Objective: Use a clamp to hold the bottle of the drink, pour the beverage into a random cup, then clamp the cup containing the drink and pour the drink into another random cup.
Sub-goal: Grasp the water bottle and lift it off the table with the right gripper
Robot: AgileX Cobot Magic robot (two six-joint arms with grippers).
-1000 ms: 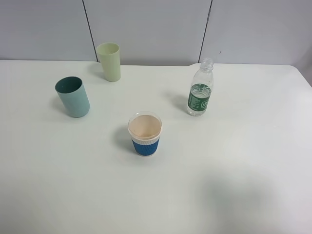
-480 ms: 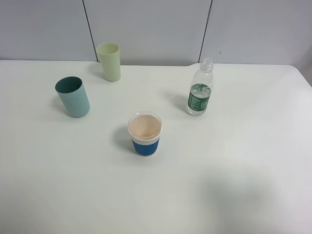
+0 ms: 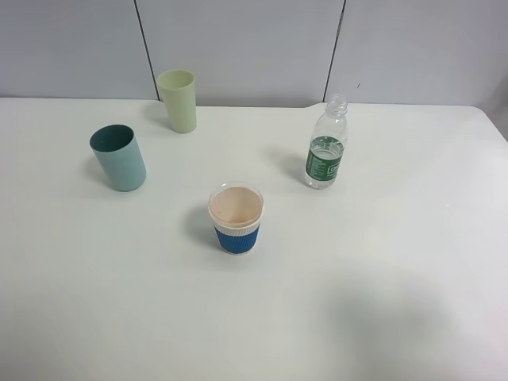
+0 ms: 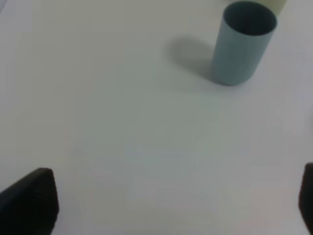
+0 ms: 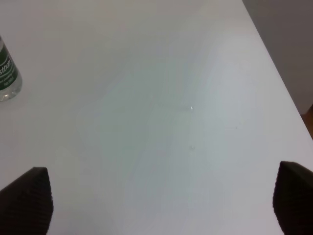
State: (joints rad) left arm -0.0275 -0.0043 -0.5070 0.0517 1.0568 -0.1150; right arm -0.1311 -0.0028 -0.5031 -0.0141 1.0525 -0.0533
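The bottle of the drink [image 3: 326, 151] stands upright at the table's right rear, clear with a green label; the beverage in it is colourless and hard to make out. The blue-sleeved paper cup [image 3: 236, 218] stands mid-table, its beige inside looking dry. The teal tumbler [image 3: 118, 157] stands at the left. No arm shows in the high view. My left gripper [image 4: 168, 205] is open over bare table, well short of the teal tumbler [image 4: 243, 43]. My right gripper [image 5: 159, 200] is open too, with the bottle [image 5: 7, 73] far off to one side.
A pale yellow-green tumbler [image 3: 177, 101] stands at the back left near the grey wall panels. The white table's right edge [image 5: 274, 63] runs close by the right gripper. Bare table [image 3: 357, 286] lies in front of the cup and bottle.
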